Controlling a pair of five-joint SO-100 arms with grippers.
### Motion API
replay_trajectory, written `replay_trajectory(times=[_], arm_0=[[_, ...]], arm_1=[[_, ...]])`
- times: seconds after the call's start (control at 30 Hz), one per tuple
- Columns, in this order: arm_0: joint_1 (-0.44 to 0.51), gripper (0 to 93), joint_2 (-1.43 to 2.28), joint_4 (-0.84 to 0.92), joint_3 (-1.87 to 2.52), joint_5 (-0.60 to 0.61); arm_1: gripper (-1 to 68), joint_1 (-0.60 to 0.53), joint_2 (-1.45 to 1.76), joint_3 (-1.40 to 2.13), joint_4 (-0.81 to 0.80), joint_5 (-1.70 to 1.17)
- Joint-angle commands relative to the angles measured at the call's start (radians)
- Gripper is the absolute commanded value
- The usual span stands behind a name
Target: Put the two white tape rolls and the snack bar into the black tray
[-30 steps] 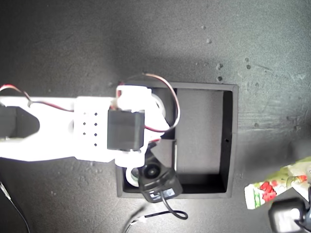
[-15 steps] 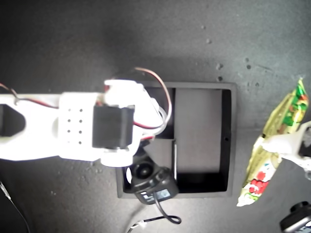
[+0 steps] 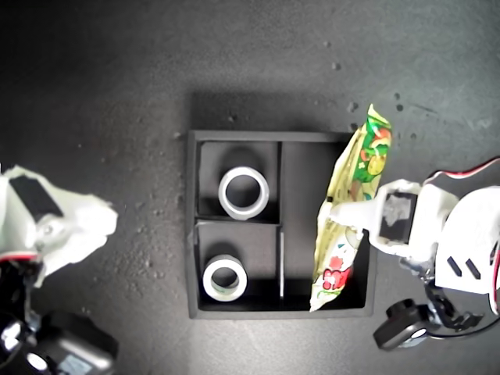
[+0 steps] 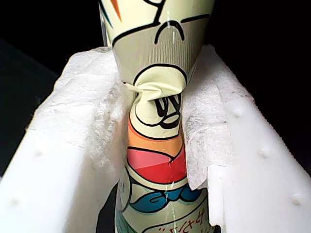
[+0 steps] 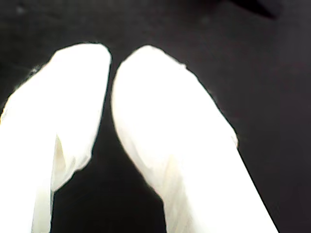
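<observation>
The black tray (image 3: 190, 226) lies in the middle of the exterior view. One white tape roll (image 3: 223, 193) rests in its far small compartment, the other (image 3: 209, 279) in the near small one. My first gripper (image 3: 344, 211) (image 4: 155, 97) comes in from the exterior view's right, shut on the snack bar (image 3: 351, 180) (image 4: 155, 58). The bar hangs tilted over the long compartment, its far end past the tray's wall. Whether its near end touches the tray floor I cannot tell. My second gripper (image 3: 94, 223) (image 5: 111, 68) is shut on nothing, off the tray at the exterior view's left.
The tabletop (image 3: 117, 94) is dark and speckled. A black wrist camera (image 3: 402, 332) hangs below the first arm at the exterior view's lower right. Another wrist camera (image 3: 66, 355) sits at the exterior view's lower left.
The second arm has pulled back from over the tray to the exterior view's left, uncovering both rolls. The first gripper has carried the snack bar leftward over the long compartment.
</observation>
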Motion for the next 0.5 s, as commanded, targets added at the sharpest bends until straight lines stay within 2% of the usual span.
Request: replay_trajectory(times=[0.0,0.03,0.07,0.2,0.27,0.33,0.47], arm_0=[[0.048,0.1,0.224,-0.164,0.356,-0.075],[0.058,0.1,0.265,-0.201,0.426,-0.087],[0.069,0.1,0.302,-0.236,0.492,-0.1],[0.115,0.1,0.405,-0.365,0.712,-0.138],[0.135,0.1,0.433,-0.411,0.785,-0.153],[0.147,0.1,0.442,-0.433,0.839,-0.167],[0.163,0.1,0.468,-0.454,0.917,-0.187]], arm_1=[[19.1,-0.005,0.011,0.025,-0.005,-0.005],[28.8,-0.006,0.011,0.035,0.009,0.002],[32.2,-0.006,0.011,0.046,0.021,0.009],[32.1,-0.003,0.025,0.049,0.097,0.055],[22.8,0.005,0.026,-0.006,0.176,0.103],[6.6,0.015,0.028,-0.077,0.265,0.195],[1.3,0.021,0.147,-0.075,0.362,0.515]])
